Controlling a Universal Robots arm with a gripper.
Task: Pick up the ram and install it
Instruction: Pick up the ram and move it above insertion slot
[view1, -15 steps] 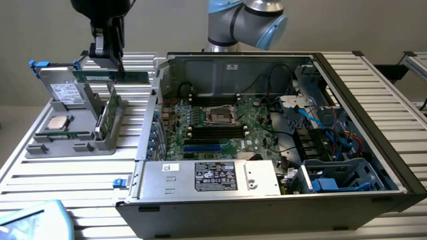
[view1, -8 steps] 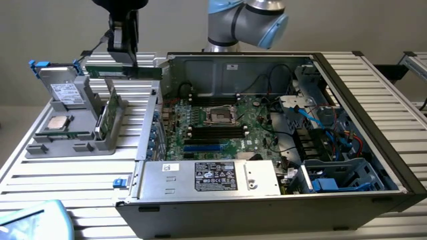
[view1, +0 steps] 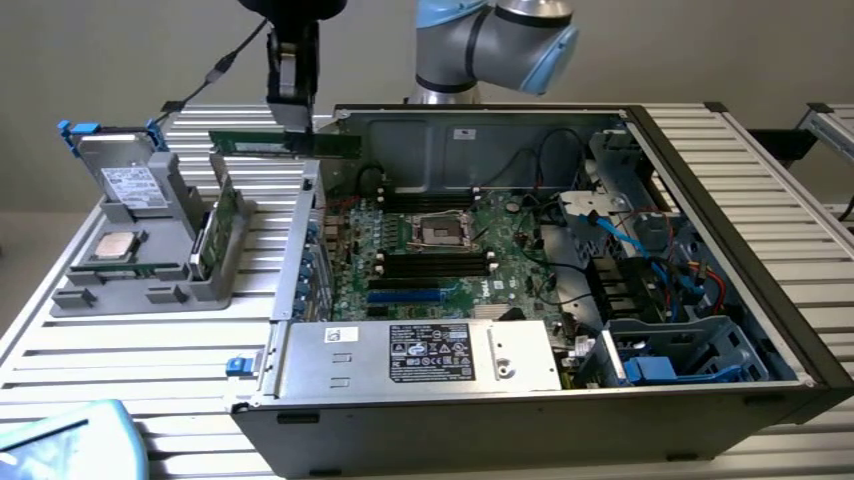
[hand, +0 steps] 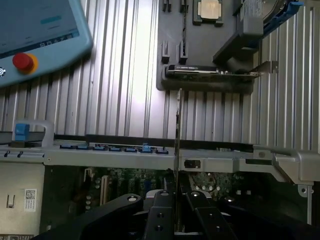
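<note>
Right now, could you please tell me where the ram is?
The ram is held in the jaws of the gripper above the computer case, over its wall on the exterior view's left, beside the parts tray.

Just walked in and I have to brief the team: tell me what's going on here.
A robot arm is partway through fitting memory into an open computer case. Its gripper is shut on the ram, holding the stick level in the air over the case's wall on the exterior view's left. That is between the grey holder on the table and the motherboard. The ram is not yet in a slot.
</note>
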